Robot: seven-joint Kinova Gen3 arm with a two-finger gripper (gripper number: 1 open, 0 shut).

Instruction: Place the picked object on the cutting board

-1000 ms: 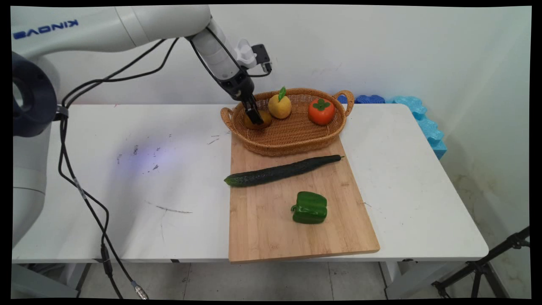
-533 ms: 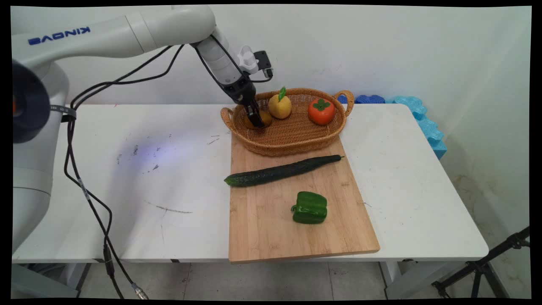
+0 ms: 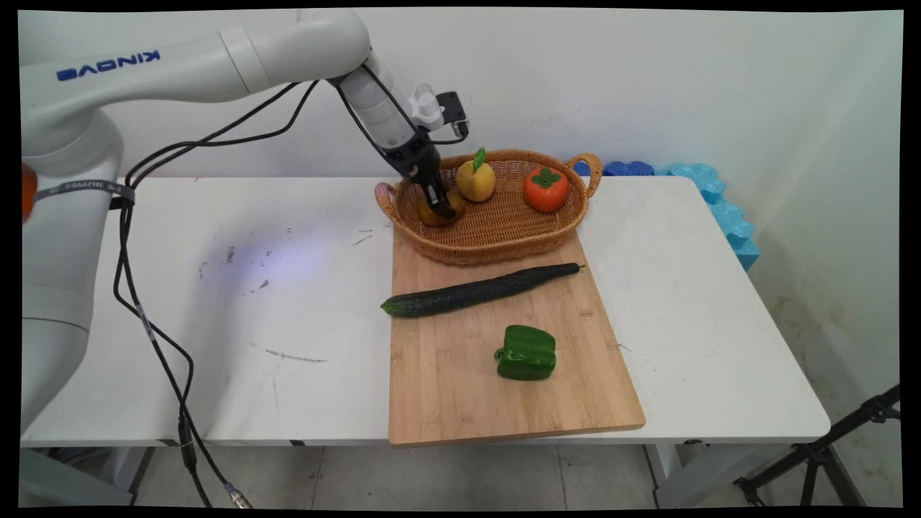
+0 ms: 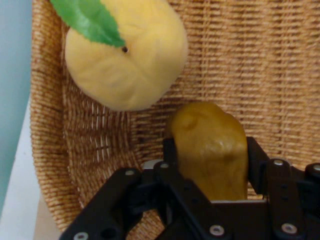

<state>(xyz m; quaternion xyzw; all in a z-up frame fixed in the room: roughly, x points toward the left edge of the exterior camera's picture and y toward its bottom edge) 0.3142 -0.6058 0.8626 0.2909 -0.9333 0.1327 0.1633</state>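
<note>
My gripper [image 3: 442, 207] reaches down into the left end of a wicker basket [image 3: 489, 250]. It is shut on a brownish-yellow potato-like lump [image 3: 429, 215]. In the hand view the lump [image 4: 207, 130] sits between the two black fingers [image 4: 169, 150], which press on its sides, with the gripper [image 4: 211, 156] just above the basket's weave [image 4: 260, 60]. A yellow fruit with a green leaf [image 3: 475, 180] [image 4: 125, 65] lies close beside it. A red persimmon-like fruit [image 3: 545, 189] rests at the basket's right end.
The basket stands on the far end of a wooden cutting board [image 3: 446, 392]. A long cucumber [image 3: 482, 289] and a green bell pepper [image 3: 527, 352] lie on the board. Blue foam [image 3: 719, 205] lines the table's far right edge.
The hand has shifted slightly right and lower inside the basket, staying on the brownish lump. The fruits, cucumber and pepper have not moved.
</note>
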